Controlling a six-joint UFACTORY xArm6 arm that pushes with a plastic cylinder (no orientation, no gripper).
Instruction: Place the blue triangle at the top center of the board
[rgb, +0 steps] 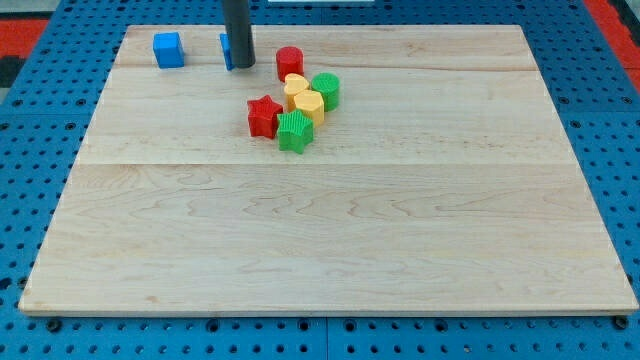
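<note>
My rod comes down from the view's top and my tip (241, 65) rests on the board near its top edge, left of centre. A blue block (226, 51), mostly hidden behind the rod, sits just at the tip's left; its shape cannot be made out. A blue cube (168, 49) lies further left, near the top left corner. The tip touches or nearly touches the hidden blue block.
A cluster lies right of and below the tip: a red cylinder (290, 62), a green cylinder (326, 90), two yellow blocks (302, 95), a red star (264, 116) and a green star (295, 131). The wooden board (320, 240) sits on a blue pegboard.
</note>
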